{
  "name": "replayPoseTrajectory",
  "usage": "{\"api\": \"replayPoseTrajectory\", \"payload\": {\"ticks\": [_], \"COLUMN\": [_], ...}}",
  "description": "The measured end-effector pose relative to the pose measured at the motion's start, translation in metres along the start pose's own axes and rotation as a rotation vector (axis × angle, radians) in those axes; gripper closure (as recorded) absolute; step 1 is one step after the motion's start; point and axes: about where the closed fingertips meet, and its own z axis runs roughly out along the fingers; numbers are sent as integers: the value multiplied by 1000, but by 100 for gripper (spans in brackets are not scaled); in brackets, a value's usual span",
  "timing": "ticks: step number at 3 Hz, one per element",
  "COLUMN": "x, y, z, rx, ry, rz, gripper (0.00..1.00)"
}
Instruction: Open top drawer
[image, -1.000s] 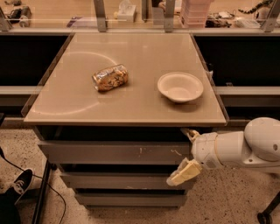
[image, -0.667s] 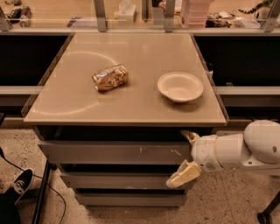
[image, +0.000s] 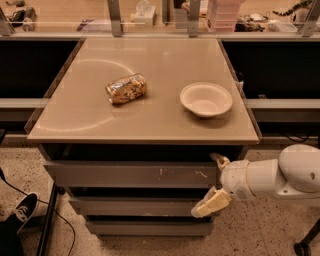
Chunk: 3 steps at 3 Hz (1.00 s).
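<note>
The top drawer is the widest grey front under the table top, with pale scratch marks right of centre. It sits nearly flush, with a dark gap above it. My gripper is at the drawer's right end, open. One pale fingertip is at the front's upper edge and the other finger hangs below its lower edge. The white arm comes in from the right.
Two narrower grey drawer fronts sit below. On the beige table top lie a snack bag and a white bowl. A shoe and a cable are on the floor at left.
The gripper and arm have shifted slightly down and to the right. The drawer front has not visibly moved.
</note>
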Motion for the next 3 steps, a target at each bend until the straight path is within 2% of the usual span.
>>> {"api": "replayPoseTrajectory", "payload": {"ticks": [1,2,3], "x": [-3,-10,-10], "y": [-4,-21,-21], "z": [-1,5,5], "rx": [3,11,11], "ry": [6,26,26], "rz": [-3,-39,-39], "gripper": [0,0,0]}}
